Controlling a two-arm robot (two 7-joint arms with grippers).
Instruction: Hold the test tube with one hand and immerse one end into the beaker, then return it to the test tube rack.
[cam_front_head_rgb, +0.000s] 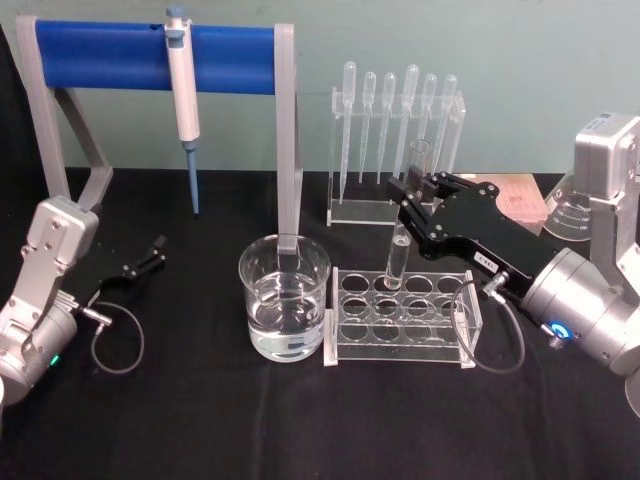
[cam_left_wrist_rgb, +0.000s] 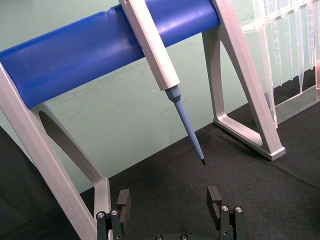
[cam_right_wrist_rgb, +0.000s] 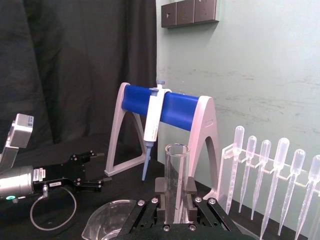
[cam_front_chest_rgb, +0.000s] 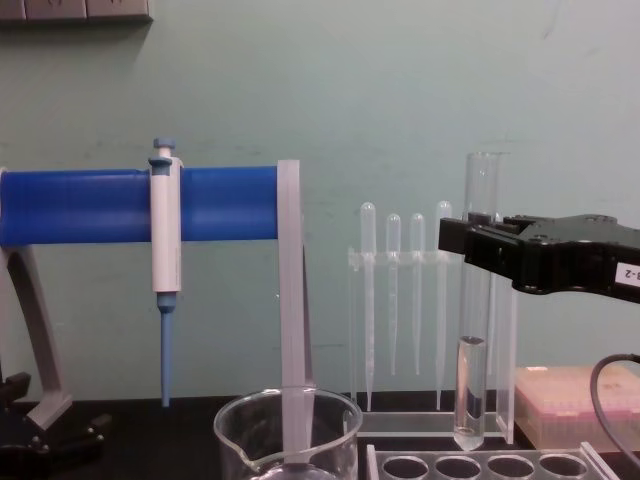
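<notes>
Nearest you, the beaker (cam_front_head_rgb: 284, 296) sits just left of the test tube rack (cam_front_head_rgb: 400, 353). Your right gripper (cam_front_head_rgb: 418, 188) is clamped on the test tube (cam_front_chest_rgb: 472, 380), which stands upright over the rack's far row, its rounded end seemingly just clear of the holes. Your left gripper (cam_front_head_rgb: 155, 250) rests at the left, fingers apart. Farthest back, the pipettor (cam_front_head_rgb: 181, 90) hangs on its blue stand (cam_front_head_rgb: 100, 55).

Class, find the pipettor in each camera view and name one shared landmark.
Head view: pipettor upper left, on the blue bar.
Chest view: pipettor at left, on bar.
Left wrist view: pipettor beyond the left gripper.
Right wrist view: pipettor behind the test tube in the right gripper.
Landmark: blue bar.
</notes>
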